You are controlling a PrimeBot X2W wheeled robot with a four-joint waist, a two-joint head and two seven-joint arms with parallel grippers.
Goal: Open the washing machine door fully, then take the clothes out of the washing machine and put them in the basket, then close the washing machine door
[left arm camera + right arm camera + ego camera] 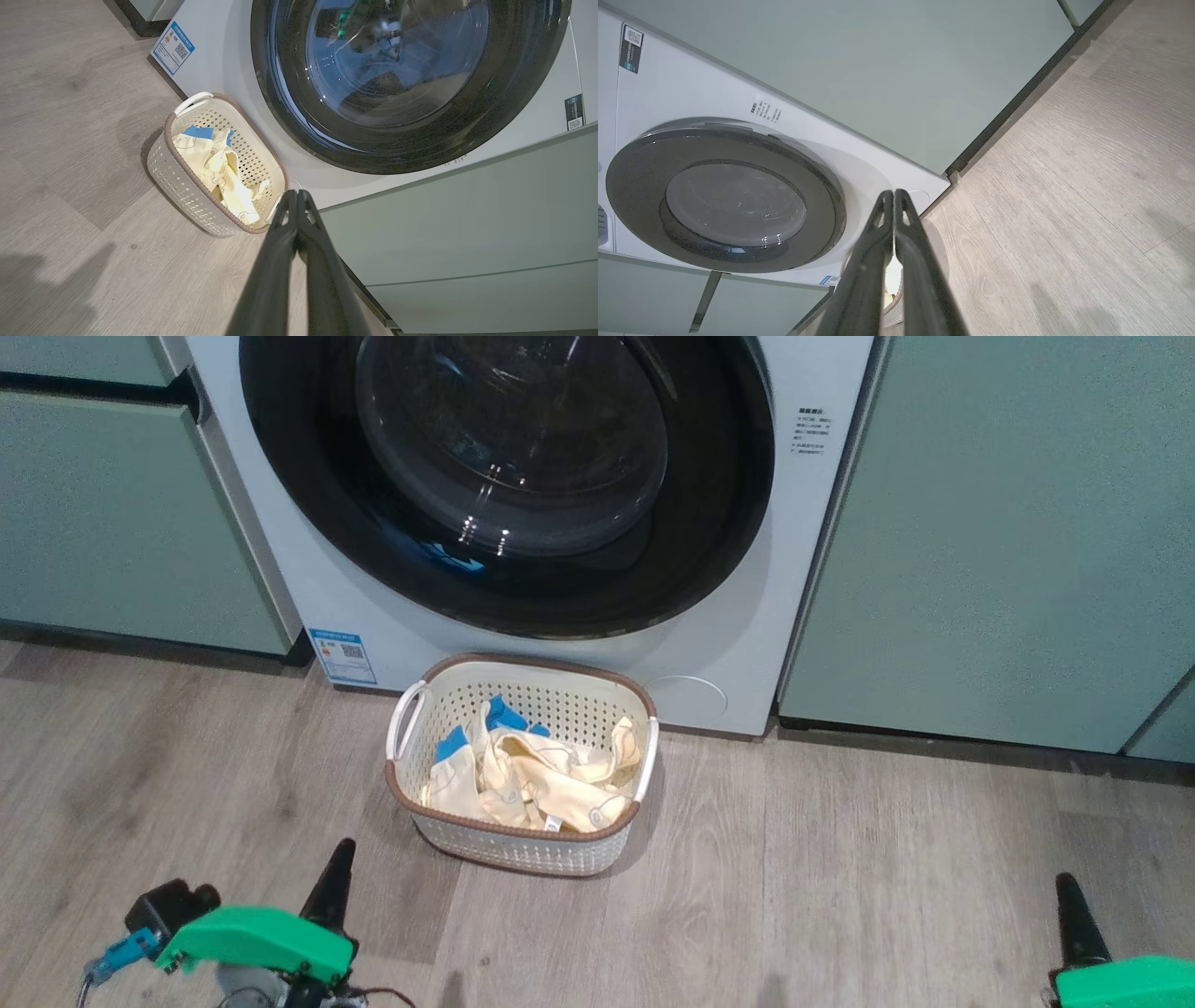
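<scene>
Head view: the basket (523,851) holding the clothes (546,782) sits crosswise at two o'clock from the nearer left jaws, below the closed washing machine door (280,476); left and right jaws are pinched together, empty.

On washing machine (747,635): blue QR sticker (341,655), small print panel (814,431); text apparently unreadable

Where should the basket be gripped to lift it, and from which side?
Take the white handle at the left end of the basket, from above and the robot's left. It bows out from the brown rim, leaving a gap for a finger. The far side sits close to the washing machine, and the clothes lie piled inside, so the rim is probably a poorer grip.
</scene>
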